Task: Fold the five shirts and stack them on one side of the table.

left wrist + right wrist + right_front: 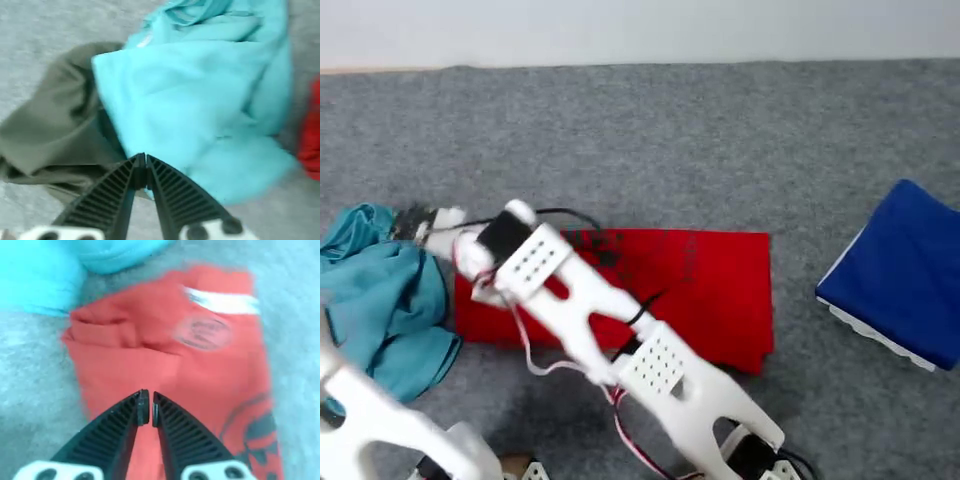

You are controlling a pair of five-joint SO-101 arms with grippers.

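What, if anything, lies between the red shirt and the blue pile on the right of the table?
Nothing visible does. A strip of bare grey table separates the red shirt from the blue pile. The right gripper hangs shut above the red shirt.

The grey, carpet-like table (720, 130) carried a red shirt (710, 285) spread flat near its middle. A crumpled teal shirt (380, 300) lay just beside one end of it, against an olive shirt (55, 125). A folded blue shirt (905, 270) sat well apart at the other side.

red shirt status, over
Left gripper shut, empty, over teal shirt and olive shirt. Right gripper shut, empty, over red shirt, lying flat. Teal shirt crumpled beside red's end.
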